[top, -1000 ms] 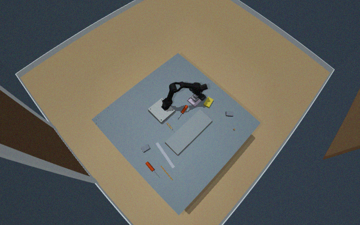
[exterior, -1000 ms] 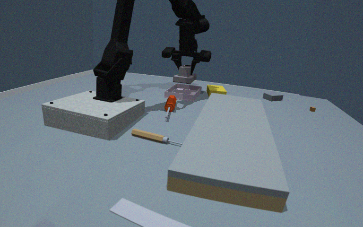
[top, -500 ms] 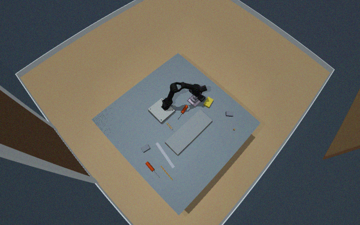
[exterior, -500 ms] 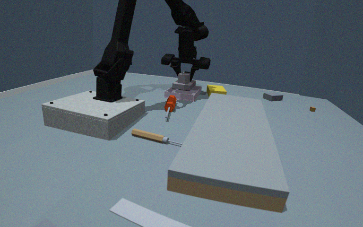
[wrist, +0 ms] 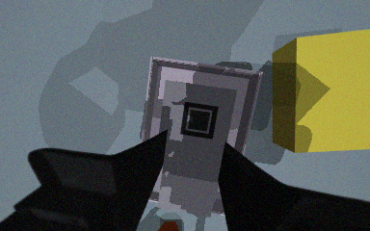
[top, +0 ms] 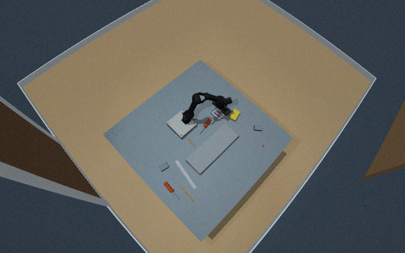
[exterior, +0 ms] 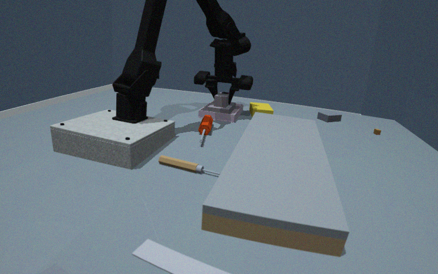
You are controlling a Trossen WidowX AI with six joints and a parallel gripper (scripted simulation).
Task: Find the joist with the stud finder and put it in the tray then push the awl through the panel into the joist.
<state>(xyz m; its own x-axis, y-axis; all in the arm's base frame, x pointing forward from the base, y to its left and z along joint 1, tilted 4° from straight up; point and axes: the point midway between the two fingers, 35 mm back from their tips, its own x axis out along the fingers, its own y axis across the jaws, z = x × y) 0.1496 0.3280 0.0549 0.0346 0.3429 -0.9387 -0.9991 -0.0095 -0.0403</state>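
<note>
Apparently the stowing step is in hand: the gripper [top: 225, 112] [exterior: 222, 100] [wrist: 193, 136] grips the stud finder [top: 218, 113] [exterior: 222, 100] [wrist: 198, 159] within the tray [top: 212, 113] [exterior: 204, 114] [wrist: 147, 103]. Next comes letting go and rising, then fetching the awl [top: 190, 141] [exterior: 179, 163], which lies between the tray and the ruler-like strip [top: 185, 174] [exterior: 181, 260].

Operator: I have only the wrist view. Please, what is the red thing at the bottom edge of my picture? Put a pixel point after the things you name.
Observer: It is the handle of an orange-handled tool [top: 208, 123] [exterior: 206, 125] [wrist: 169, 226]; its metal shaft points away from the tray [top: 219, 118] [exterior: 213, 115] [wrist: 255, 96].
Operator: And how low is the stud finder [top: 219, 113] [exterior: 222, 99] [wrist: 199, 161]?
Observer: In the exterior view, its wide foot is down between the tray walls. Whether it touches the bottom, I cannot tell.
Operator: Is there another tool near the panel [top: 212, 149] [exterior: 280, 161]?
Observer: Yes, a tan-handled tool [top: 190, 141] [exterior: 179, 163] lies between the arm's base block [top: 180, 131] [exterior: 84, 129] and the panel.
</note>
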